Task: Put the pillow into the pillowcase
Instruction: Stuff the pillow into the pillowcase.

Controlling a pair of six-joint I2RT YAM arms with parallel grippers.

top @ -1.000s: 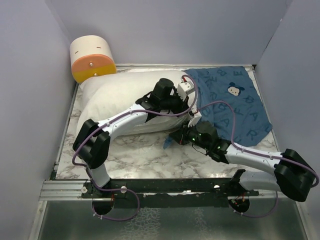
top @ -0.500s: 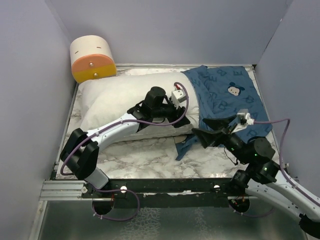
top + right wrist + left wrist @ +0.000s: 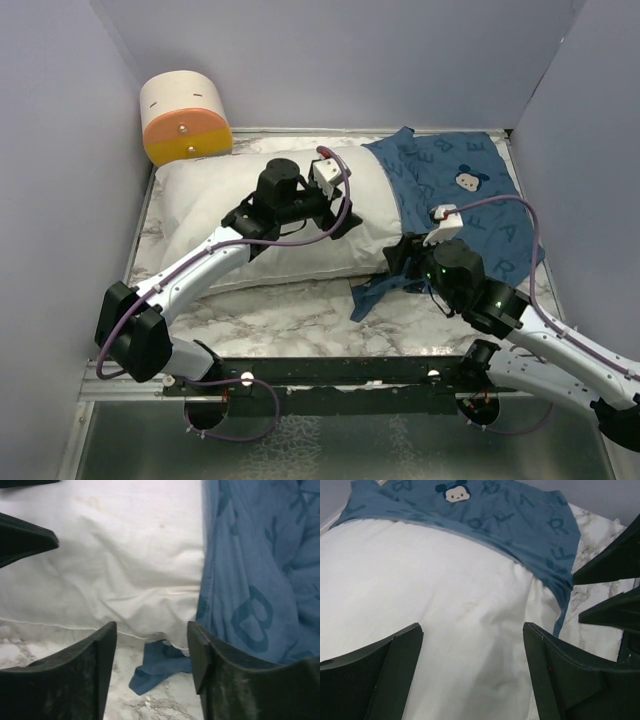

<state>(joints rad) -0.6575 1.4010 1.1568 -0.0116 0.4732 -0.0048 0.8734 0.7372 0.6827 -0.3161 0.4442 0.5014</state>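
The white pillow [image 3: 230,205] lies across the table, and its right end sits inside the mouth of the dark blue pillowcase [image 3: 470,195]. My left gripper [image 3: 345,215] hovers open over the pillow near the case's hem, holding nothing. In the left wrist view the pillow [image 3: 420,580] fills the space below the left gripper [image 3: 472,630], with the pillowcase [image 3: 520,520] beyond. My right gripper [image 3: 398,262] is open at the pillow's front right corner. The right wrist view shows the right gripper [image 3: 151,630] facing the pillow [image 3: 125,555], the pillowcase [image 3: 260,555] and its lower flap [image 3: 160,667] on the table.
A cream and orange cylinder [image 3: 185,118] stands at the back left corner, touching the pillow's far end. Grey walls close in the marble table [image 3: 280,320] on three sides. A black rail [image 3: 330,375] runs along the near edge.
Both grippers have opened and let go. The left arm drew back leftward over the pillow. The right arm swung out to the right, then returned to the pillow's front corner.
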